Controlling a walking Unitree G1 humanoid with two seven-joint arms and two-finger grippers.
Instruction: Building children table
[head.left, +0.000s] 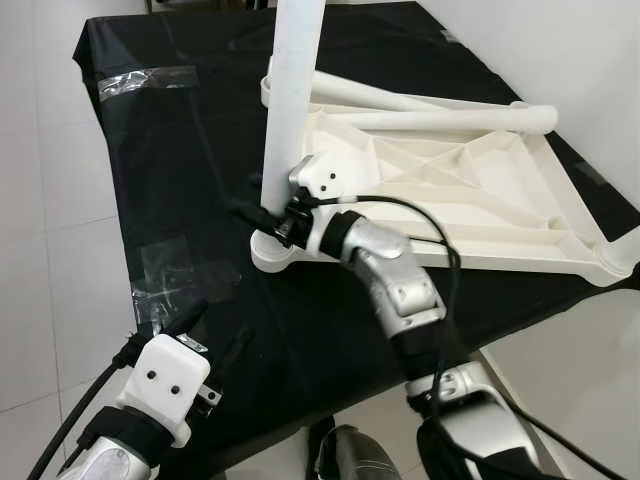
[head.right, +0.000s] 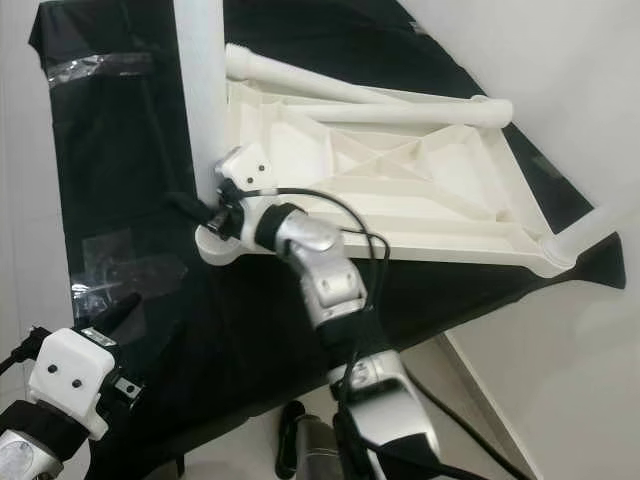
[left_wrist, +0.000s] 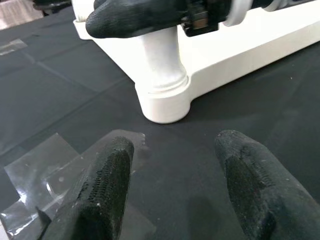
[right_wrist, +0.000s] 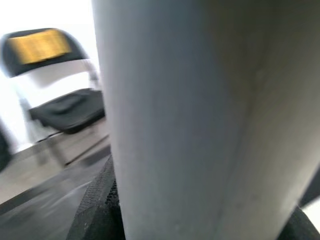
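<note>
White table top lies upside down on the black desk. Right claw squeezes the upright leg. Left claw, fingers apart, hovers nearby. Right wrist view shows a chair.

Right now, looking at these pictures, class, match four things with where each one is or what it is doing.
Things:
1. upright leg
2. right claw
3. left claw
4. loose legs

States:
A. lying across the upturned tabletop
B. open, above the black cloth
C. standing in a corner socket
D. gripping the upright leg low down

Pairs: 1-C, 2-D, 3-B, 4-A
</note>
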